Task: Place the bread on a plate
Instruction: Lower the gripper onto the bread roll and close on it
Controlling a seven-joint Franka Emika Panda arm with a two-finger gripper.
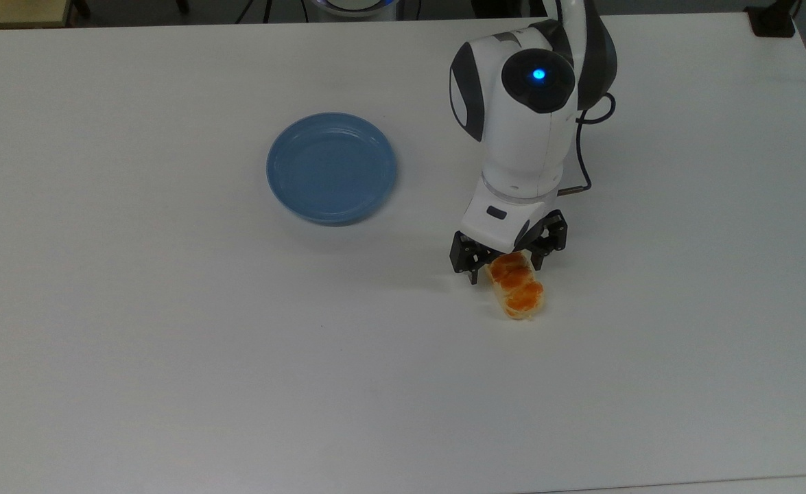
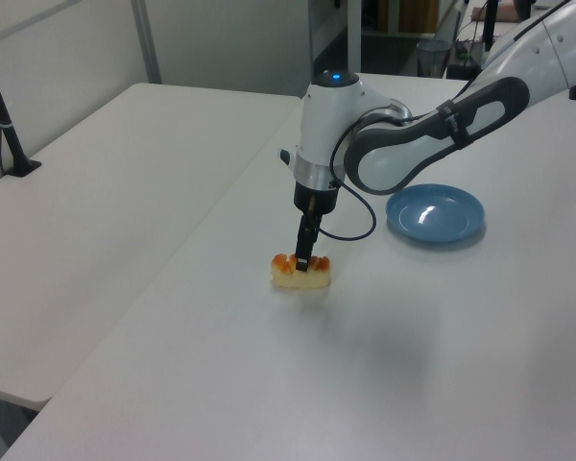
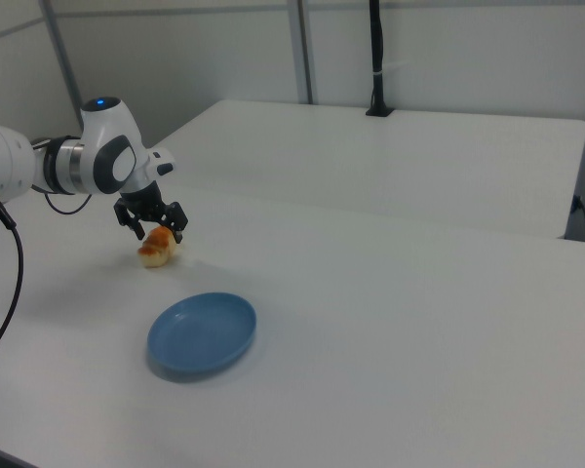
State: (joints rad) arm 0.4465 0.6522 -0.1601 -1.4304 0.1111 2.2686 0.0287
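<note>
- My end effector (image 1: 507, 259), fingers spread, straddles the bread's (image 1: 516, 289) near end across its long axis.
- Bread lies on the table (image 1: 169, 329), well apart from the plate (image 1: 331, 167), toward the top view's right.

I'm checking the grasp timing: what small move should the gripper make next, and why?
Probably lower a little further around the bread, then close the fingers. The gripper is open and nearly down at the bread, with one finger on each side of the loaf's end nearer the arm in the top view. The bread lies on the table, apart from the plate, which holds nothing, so a grip has to come before any lift.
</note>
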